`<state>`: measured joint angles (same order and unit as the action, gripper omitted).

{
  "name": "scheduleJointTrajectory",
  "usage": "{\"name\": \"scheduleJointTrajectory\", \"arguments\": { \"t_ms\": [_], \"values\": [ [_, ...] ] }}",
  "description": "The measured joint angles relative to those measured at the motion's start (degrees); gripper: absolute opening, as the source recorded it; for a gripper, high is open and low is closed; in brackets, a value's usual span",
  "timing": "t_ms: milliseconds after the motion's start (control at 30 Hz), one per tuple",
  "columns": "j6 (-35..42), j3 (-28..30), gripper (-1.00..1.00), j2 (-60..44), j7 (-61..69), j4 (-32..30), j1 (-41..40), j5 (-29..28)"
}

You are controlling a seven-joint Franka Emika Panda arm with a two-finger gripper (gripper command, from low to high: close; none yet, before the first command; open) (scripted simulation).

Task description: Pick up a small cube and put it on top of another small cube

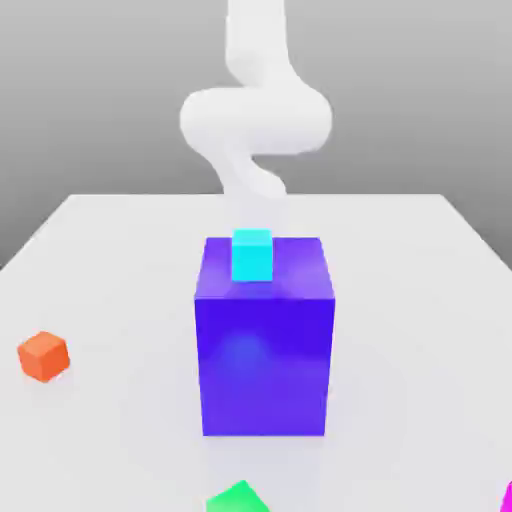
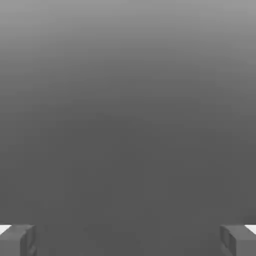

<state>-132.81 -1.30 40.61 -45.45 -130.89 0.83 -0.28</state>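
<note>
Risk: gripper (image 2: pixel 128 241) fingers (image 2: pixel 17 240) spread wide, empty, nothing between them; pink cube (image 1: pixel 508 497) well apart (table edge); blue block (image 1: pixel 264 335) may obstruct approach.
</note>
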Motion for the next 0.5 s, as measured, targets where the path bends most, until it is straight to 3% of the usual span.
{"name": "scheduleJointTrajectory", "arguments": {
  "t_ms": [500],
  "values": [
    [-6.21, -8.76, 0.0, -31.44, 0.57, 5.37, 5.01, -4.14]
  ]
}}
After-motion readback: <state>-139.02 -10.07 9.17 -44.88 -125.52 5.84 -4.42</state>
